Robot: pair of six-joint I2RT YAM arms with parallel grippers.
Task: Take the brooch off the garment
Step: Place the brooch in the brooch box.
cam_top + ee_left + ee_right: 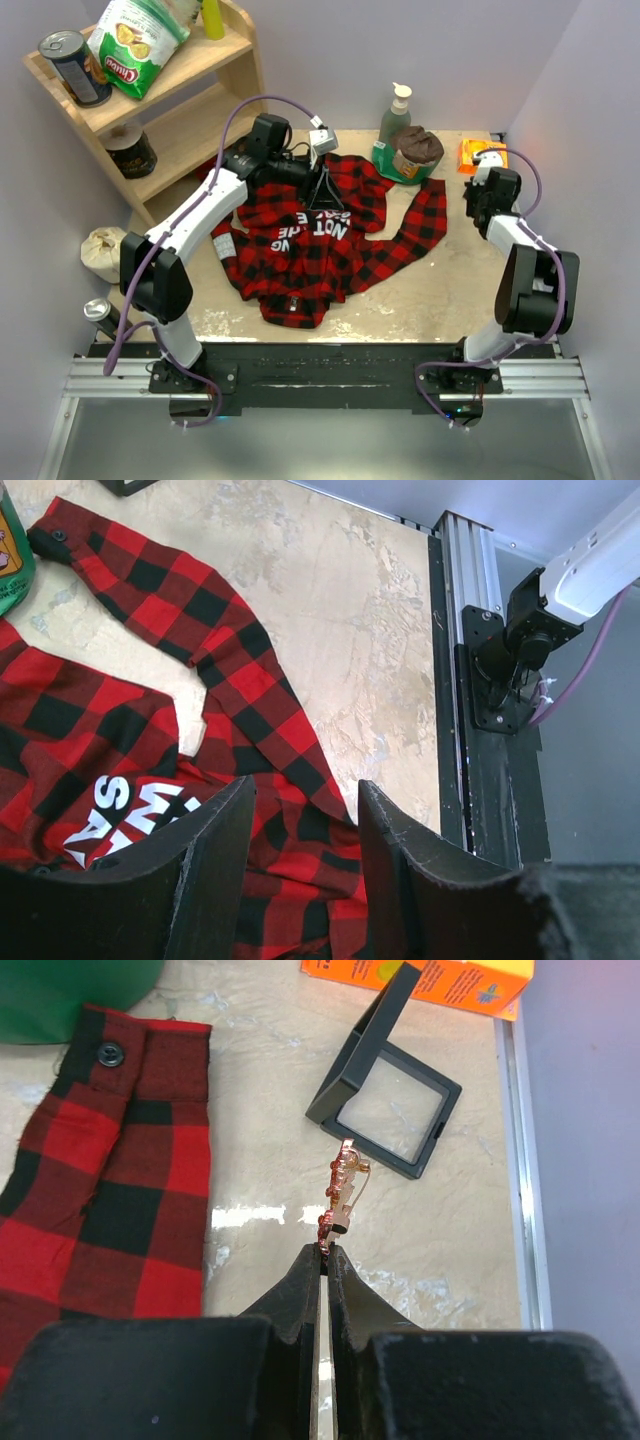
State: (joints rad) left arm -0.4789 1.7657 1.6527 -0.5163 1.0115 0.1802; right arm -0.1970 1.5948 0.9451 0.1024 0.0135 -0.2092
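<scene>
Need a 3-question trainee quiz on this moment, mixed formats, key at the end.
1. True or false: the brooch is pinned to the plaid flannel shirt.
2. Multiple choice: the right gripper is A) open over the shirt, B) shut on the brooch, C) shut on a sleeve cuff.
3. Fill in: the left gripper hangs over the shirt with its jaws ____.
Key: 1 false; the brooch is off the shirt, held over the tabletop near the open black display case. 2 B. 3 open.
</scene>
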